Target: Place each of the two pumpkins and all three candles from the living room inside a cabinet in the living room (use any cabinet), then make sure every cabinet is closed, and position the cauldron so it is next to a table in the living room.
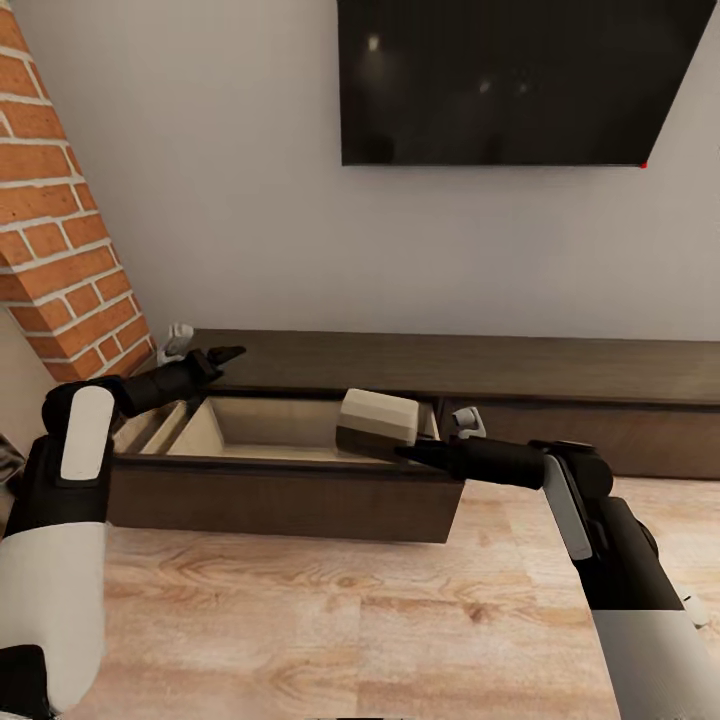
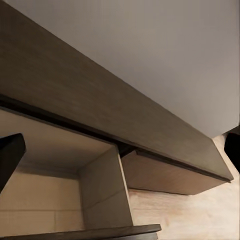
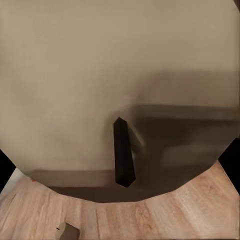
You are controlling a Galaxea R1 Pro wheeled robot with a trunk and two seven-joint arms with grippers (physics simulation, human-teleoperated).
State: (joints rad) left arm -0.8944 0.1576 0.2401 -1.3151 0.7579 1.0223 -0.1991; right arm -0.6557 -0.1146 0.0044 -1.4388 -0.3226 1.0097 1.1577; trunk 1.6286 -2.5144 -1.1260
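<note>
Held a candle [image 1: 378, 424] pinched in the right claw [image 1: 405, 450] over the open drawer's [image 1: 280, 470] right front corner (presumably for dropping inside).

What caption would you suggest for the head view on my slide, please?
Right gripper holds a candle above the cabinet's open drawer; left gripper hovers at its far corner.

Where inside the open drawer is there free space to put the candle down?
The open drawer shows a bare pale floor between its back wall and dark front panel, left of the candle in the right gripper. That wide middle patch looks free. The drawer's left end is tighter: a divider stands there, with the left gripper above it.
</note>
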